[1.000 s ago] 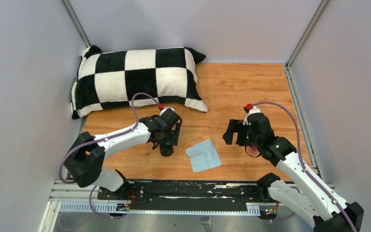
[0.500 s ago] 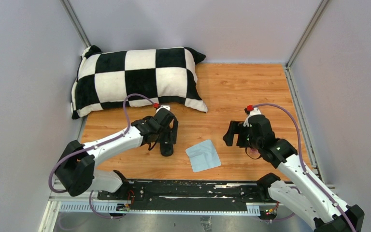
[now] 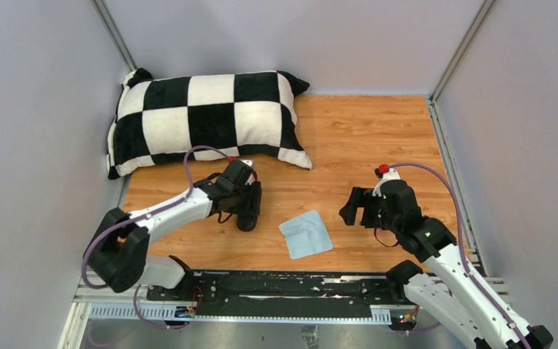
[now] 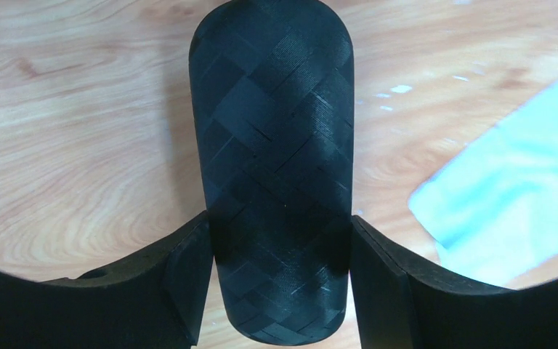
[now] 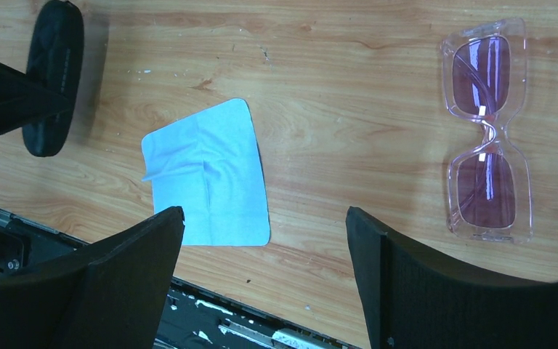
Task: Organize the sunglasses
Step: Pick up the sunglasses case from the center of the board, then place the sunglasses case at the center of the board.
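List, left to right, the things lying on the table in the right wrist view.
black case → light blue cloth → sunglasses

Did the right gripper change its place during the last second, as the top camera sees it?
Yes. The right gripper shifted slightly toward the near right, farther away from the checkered pillow, which stayed fixed.

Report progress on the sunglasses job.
Nothing done yet: sunglasses lie bare on the table, black case closed. In hand: left gripper clamps the case; right gripper open, empty. Left: open case, put sunglasses in, close it.
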Controlling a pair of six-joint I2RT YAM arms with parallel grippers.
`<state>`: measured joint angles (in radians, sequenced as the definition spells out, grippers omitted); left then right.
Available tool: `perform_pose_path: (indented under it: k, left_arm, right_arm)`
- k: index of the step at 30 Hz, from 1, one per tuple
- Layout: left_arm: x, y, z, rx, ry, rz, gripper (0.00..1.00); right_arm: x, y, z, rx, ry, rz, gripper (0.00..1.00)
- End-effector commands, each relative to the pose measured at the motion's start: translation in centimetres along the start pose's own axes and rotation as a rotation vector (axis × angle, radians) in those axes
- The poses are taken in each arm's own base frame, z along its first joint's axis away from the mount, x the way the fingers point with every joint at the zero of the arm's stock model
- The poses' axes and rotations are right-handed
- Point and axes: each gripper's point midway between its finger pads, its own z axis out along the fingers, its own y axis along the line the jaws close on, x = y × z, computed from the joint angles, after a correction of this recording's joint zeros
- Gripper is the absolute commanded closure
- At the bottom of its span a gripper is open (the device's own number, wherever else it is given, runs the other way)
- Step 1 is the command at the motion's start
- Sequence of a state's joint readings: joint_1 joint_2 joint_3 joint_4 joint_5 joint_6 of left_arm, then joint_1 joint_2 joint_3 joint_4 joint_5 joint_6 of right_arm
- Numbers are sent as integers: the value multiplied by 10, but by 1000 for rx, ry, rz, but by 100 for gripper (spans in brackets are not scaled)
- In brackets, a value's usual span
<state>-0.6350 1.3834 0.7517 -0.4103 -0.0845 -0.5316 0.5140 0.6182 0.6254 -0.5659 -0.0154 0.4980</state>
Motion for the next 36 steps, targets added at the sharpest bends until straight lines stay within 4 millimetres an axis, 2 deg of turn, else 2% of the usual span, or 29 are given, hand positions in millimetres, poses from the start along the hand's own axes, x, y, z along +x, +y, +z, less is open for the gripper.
perform_pose_path:
  k: [1, 4, 8, 15, 17, 18, 20, 22, 24, 33, 36]
  left_arm:
    - [-20, -56, -43, 354, -87, 100, 44]
    - [-26, -86, -69, 533, -107, 113, 44]
    - [-29, -111, -94, 705, -118, 130, 45]
    - [-34, -126, -111, 798, -132, 134, 46]
    - [-41, -121, -108, 750, -151, 113, 48]
    - [-43, -114, -103, 691, -153, 101, 51]
    - [-53, -82, -85, 459, -168, 37, 52]
    - [-59, -54, -73, 269, -165, 1, 52]
    - [-63, -34, -65, 137, -161, -49, 52]
    - [-34, 35, -28, -233, -172, -291, 46]
    - [-21, 43, -19, -273, -150, -342, 46]
  right_arm:
    - [9, -5, -1, 19, 28, 32, 12]
    - [1, 14, -3, -64, 18, 60, 12]
    - [-15, 54, -5, -261, -8, 99, 12]
    - [-34, 107, -3, -543, -24, 171, 12]
    - [-35, 115, 0, -591, -15, 201, 12]
    - [-38, 118, 2, -606, -19, 206, 12]
    - [-37, 116, 9, -587, -7, 211, 13]
    - [-33, 110, 15, -549, 3, 211, 13]
    - [-24, 100, 21, -492, 39, 215, 13]
    - [-6, 76, 21, -377, 60, 201, 13]
    - [2, 70, 20, -354, 75, 201, 14]
